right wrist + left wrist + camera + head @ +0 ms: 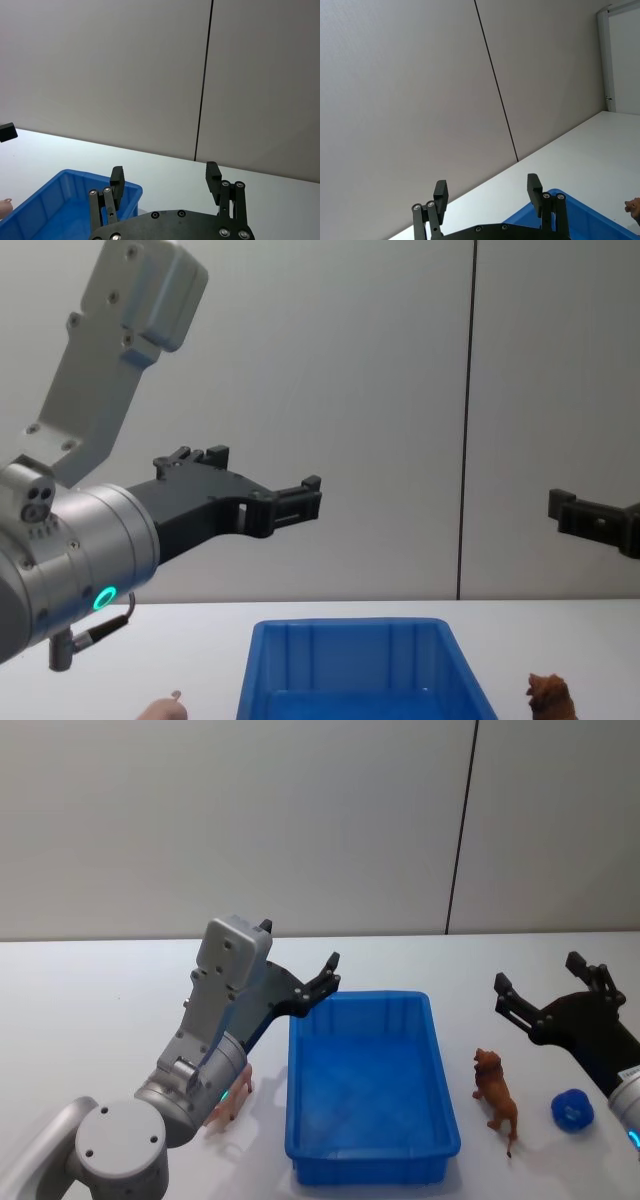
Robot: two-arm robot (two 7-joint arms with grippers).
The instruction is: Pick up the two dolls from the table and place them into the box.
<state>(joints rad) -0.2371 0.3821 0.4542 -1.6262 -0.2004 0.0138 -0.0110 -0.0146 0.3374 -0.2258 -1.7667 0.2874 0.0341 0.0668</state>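
Left claw (487,186) agape, aloft near the box's (293,1065) left rim.

The rectangular bright blue plastic box (370,1162) looks smooth, faintly glossy. The flat white table (90,1010) is plain and matt. The reddish-brown doll (496,1092) looks rough and shaggy.

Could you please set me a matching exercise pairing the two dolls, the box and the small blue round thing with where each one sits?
Things:
1. reddish-brown doll
2. pale pink doll
3. box
4. blue round thing

Places:
A. middle of the table, nothing inside
B. just right of the box
C. farthest right of all
D. just left of the box

Pairs: 1-B; 2-D; 3-A; 4-C
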